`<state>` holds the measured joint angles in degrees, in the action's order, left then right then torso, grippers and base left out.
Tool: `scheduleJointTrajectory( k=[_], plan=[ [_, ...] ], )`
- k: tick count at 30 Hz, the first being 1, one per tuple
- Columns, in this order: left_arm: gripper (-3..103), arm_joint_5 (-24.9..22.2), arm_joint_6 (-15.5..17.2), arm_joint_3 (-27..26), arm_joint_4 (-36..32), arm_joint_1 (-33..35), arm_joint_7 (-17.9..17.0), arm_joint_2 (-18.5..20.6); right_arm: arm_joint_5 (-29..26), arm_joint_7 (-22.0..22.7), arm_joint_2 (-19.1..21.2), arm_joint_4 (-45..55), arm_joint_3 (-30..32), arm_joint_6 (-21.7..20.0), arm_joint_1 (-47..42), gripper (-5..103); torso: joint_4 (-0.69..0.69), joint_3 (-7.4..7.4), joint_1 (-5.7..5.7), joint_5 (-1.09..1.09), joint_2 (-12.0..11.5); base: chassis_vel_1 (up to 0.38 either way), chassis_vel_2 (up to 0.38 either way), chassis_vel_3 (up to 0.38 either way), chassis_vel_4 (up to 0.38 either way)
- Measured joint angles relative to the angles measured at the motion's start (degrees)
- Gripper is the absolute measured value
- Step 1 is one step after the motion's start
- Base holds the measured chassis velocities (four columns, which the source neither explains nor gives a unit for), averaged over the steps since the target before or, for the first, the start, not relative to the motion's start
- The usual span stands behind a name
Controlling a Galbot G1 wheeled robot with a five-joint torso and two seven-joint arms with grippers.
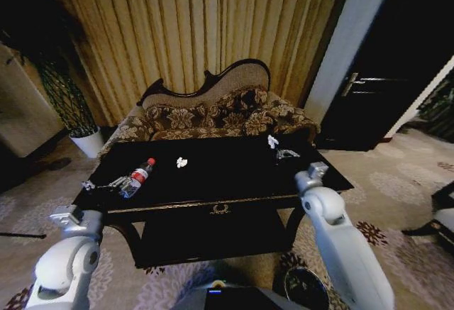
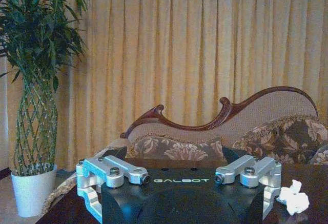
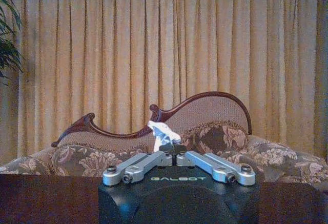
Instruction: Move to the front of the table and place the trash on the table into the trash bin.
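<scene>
stage: robot parked at front of tabletop (image 1: pixel 234 200), nothing binned yet by the look of it.
L pincer (image 1: pixel 117 181): over the front-left part of the tabletop, just beside the bottle (image 1: pixel 137 177), fingers spread wide, holding nothing. L wrist view shows both linkages swung apart.
R pincer (image 1: pixel 286 155): over the back-right part, jaws drawn near-together; R wrist view puts a white scrap (image 3: pixel 163 132) right at the tips. Gripped or just behind them: can't tell.
bin (image 1: pixel 305 286): on the floor front-right, low beside the R arm, not hidden by it.
risk 1: bottle lies on its side on a glossy top, so an off-centre close prob rolls it away or off the front-left edge.
risk 2: scraps are light and crumpled, a thin pinch may slip out mid-carry, landing on the carpet.
risk 3: bin sits far below and close to the R arm, so a blind drop could miss the rim.
count: bottle x1; white scraps x2 seen, one mid-tabletop (image 1: pixel 181 162), one back-right; bin x1; pincers x2. Orange bit: not made out.
</scene>
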<state>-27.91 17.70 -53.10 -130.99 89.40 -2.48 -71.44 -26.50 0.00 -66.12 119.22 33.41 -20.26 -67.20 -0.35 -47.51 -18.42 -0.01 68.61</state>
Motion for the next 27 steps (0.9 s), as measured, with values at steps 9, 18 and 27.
scheduleJointTrajectory(
  k=[9, 18, 27],
  plan=[
    [100, -2.72, -0.01, -0.94, 1.02, -0.22, 0.14, 1.56, 2.11, 0.00, -1.00, 2.16, 1.96, 0.00, -4.95, 0, -0.02, 0.00, 0.00, 0.01, 0.00, 0.000, 0.000, 0.000, 0.000],
    [100, -2.85, -0.02, -0.57, 1.13, -0.28, 0.71, 1.34, 2.07, 0.00, -0.94, 2.77, 2.95, 0.12, -6.75, 0, -0.02, -0.01, -0.02, 0.00, -0.01, 0.020, -0.020, -0.024, 0.017],
    [100, -2.77, -0.03, -0.71, 1.21, -0.14, 0.74, 1.51, 3.15, 0.00, -1.44, 2.43, 2.45, 0.56, -6.93, 0, -0.02, -0.01, -0.01, 0.00, 0.00, 0.171, -0.163, -0.157, 0.155]
  ],
)
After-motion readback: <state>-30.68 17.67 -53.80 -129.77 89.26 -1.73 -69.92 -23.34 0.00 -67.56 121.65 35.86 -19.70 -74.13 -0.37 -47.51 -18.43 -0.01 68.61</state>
